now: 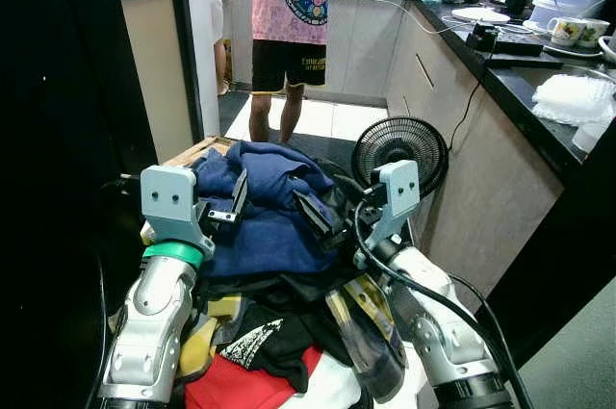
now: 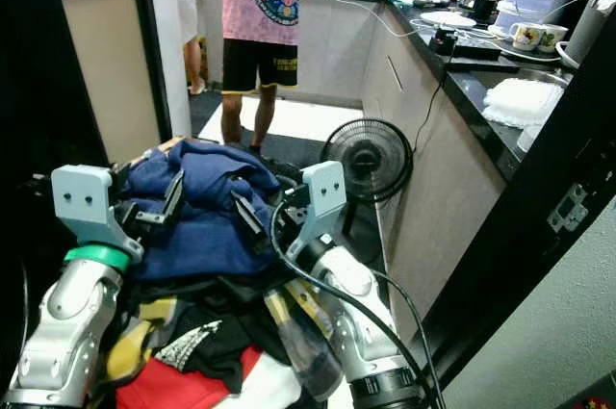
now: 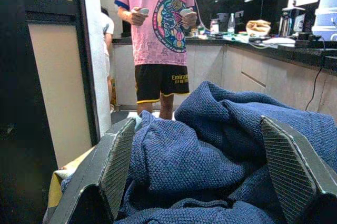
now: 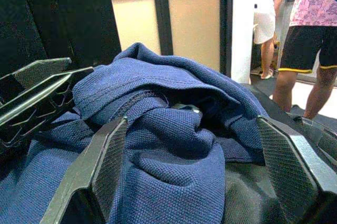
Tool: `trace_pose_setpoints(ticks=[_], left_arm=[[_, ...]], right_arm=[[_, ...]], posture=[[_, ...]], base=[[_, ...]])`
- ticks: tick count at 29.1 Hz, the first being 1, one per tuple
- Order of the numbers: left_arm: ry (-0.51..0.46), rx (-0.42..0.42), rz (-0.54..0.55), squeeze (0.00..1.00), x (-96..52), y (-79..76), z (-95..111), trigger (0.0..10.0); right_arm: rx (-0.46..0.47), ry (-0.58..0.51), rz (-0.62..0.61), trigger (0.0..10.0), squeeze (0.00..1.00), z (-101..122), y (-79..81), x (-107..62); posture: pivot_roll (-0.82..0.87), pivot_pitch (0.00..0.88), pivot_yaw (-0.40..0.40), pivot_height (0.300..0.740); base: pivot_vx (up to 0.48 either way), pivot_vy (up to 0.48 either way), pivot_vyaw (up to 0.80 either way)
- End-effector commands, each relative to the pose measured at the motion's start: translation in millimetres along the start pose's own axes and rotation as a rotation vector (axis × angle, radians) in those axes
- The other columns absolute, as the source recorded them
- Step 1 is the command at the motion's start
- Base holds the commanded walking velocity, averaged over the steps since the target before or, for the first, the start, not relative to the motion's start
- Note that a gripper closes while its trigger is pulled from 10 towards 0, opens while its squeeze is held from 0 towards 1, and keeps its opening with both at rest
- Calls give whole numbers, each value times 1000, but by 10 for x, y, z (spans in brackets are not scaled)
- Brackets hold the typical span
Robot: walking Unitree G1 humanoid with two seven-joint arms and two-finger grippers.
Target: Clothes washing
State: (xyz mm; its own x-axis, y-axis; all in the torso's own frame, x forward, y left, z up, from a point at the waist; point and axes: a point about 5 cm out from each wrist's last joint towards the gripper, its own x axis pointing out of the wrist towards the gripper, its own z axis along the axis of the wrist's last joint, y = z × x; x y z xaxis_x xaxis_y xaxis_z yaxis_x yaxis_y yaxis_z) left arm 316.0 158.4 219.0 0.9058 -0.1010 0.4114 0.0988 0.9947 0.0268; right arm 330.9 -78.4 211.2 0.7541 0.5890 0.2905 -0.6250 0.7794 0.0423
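Note:
A heap of clothes [image 1: 274, 346] lies between my two forearms: black, red, white and yellow pieces below, and a dark blue knit garment [image 1: 265, 212] on top. My left gripper [image 1: 234, 200] sits against the blue garment's left side and my right gripper [image 1: 314, 214] against its right side. In the left wrist view the fingers [image 3: 118, 163] stand wide apart with blue cloth [image 3: 210, 150] bulging between them. The right wrist view shows the same: spread fingers [image 4: 105, 163] and the blue folds [image 4: 174, 129] between them. Both grippers are open.
A person in a pink shirt and black shorts [image 1: 289, 14] stands ahead on the tiled floor, holding controllers. A black floor fan [image 1: 399, 147] stands just right of the pile, by the cabinets. A black counter [image 1: 539, 91] with mugs and a kettle runs along the right. A dark door [image 1: 58, 140] is close on the left.

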Motion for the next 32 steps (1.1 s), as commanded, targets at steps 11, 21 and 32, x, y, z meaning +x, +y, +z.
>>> trace_pose_setpoints(ticks=[11, 21, 32], left_arm=[[52, 39, -32, 0, 1, -13, -88, 10000], [71, 86, -52, 0, -12, 37, -129, 10000], [91, 76, -29, 0, -15, 95, -158, 10000]], right_arm=[[40, 56, 135, 10000, 0, -49, 34, -49], [82, 135, 77, 10000, 0, -263, 29, -118], [165, 158, 60, 10000, 0, -349, 23, -152]], posture=[[-56, 0, 2, 740], [-52, 0, 4, 740], [-50, 13, 7, 740]], base=[[0, 0, 0], [0, 0, 0], [0, 0, 0]])
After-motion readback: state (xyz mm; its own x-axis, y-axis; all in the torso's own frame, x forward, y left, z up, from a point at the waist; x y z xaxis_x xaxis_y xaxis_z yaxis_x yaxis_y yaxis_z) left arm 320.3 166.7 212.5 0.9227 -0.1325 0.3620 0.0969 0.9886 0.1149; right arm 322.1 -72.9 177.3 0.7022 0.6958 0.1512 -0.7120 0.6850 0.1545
